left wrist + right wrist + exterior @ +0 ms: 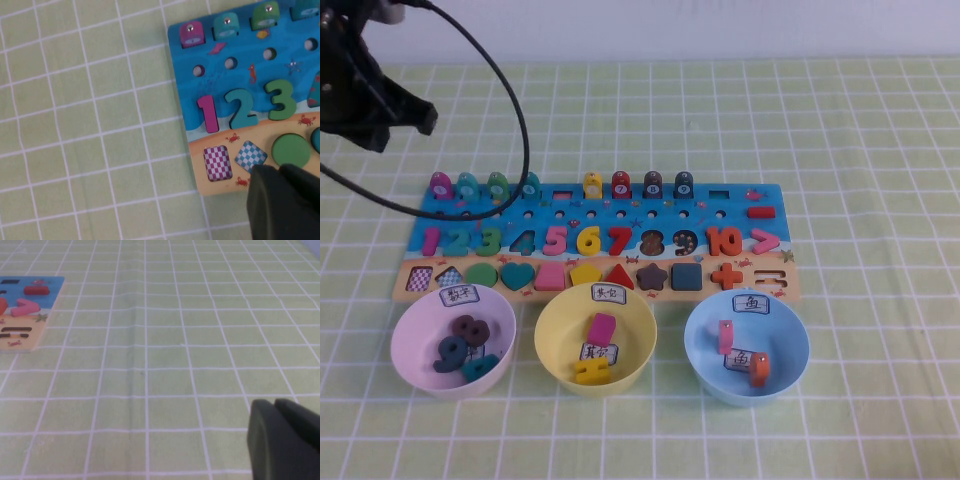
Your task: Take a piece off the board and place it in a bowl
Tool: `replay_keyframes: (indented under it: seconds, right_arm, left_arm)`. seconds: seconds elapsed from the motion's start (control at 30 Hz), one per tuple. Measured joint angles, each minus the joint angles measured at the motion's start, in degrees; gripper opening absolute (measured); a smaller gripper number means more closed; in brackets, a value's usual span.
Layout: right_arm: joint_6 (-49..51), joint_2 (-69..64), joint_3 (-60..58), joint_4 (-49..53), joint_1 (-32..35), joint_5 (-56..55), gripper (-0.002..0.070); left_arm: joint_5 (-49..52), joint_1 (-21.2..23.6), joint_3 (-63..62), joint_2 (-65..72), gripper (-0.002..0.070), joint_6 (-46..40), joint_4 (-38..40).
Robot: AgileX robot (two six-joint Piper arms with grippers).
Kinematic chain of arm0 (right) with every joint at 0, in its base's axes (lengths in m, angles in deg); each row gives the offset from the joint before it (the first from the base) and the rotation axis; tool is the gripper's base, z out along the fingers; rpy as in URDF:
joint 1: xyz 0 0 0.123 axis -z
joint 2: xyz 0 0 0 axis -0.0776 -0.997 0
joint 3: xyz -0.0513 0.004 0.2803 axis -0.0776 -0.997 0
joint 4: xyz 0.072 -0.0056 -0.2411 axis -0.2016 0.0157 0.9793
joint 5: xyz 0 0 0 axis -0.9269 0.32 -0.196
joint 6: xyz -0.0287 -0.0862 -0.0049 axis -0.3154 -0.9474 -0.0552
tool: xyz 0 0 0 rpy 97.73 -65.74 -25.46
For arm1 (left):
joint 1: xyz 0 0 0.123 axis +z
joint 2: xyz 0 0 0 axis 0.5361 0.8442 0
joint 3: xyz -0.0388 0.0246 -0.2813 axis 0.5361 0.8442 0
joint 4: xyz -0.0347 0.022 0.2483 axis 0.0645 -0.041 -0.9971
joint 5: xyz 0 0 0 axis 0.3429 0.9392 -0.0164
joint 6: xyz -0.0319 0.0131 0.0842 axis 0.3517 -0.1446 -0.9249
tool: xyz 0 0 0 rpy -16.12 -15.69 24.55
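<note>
One piece (pixel 440 185) to fetch, upright at the far left corner of the board (pixel 740 215), untouched. Judged to be at the approach step. Left gripper (pixel 277 170) raised over the far left, shut and empty. Next: open, drop over the piece, pinch without nudging the teal block (pixel 468 185) just beside it. Then a long carry to the blue bowl (pixel 800 335) at near right, passing the lilac bowl (pixel 405 325) and yellow bowl (pixel 548 320). Right gripper (pixel 280 407) off right over bare cloth, shut, empty.
</note>
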Motion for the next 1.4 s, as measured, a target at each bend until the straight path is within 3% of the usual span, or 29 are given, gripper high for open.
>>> replay_keyframes:
  seconds: [0.33, 0.43, 0.6, 0.67, 0.87, 1.4]
  right_arm:
    - [0.0, 0.0, 0.0, 0.0, 0.0, 0.0, -0.0017]
    - [0.0, 0.0, 0.0, 0.0, 0.0, 0.0, -0.0018]
    - [0.0, 0.0, 0.0, 0.0, 0.0, 0.0, -0.0018]
    - [0.0, 0.0, 0.0, 0.0, 0.0, 0.0, -0.0018]
    - [0.0, 0.0, 0.0, 0.0, 0.0, 0.0, -0.0018]
    - [0.0, 0.0, 0.0, 0.0, 0.0, 0.0, -0.0018]
  left_arm:
    - [0.8, 0.0, -5.6, 10.9, 0.0011, -1.3, 0.0]
    - [-1.1, 0.0, -5.6, 12.5, 0.0096, -1.3, 0.1]
    - [-5.7, 1.1, -5.6, 13.6, 0.0328, -0.3, 0.9]
    - [-6.9, 2.5, -5.8, 14.0, 0.0365, -0.1, 2.1]
    - [-7.9, 6.3, -7.3, 17.5, 0.0365, -1.8, 7.7]
    - [-14.7, 6.4, -8.4, 22.5, 0.0351, -3.2, 8.9]
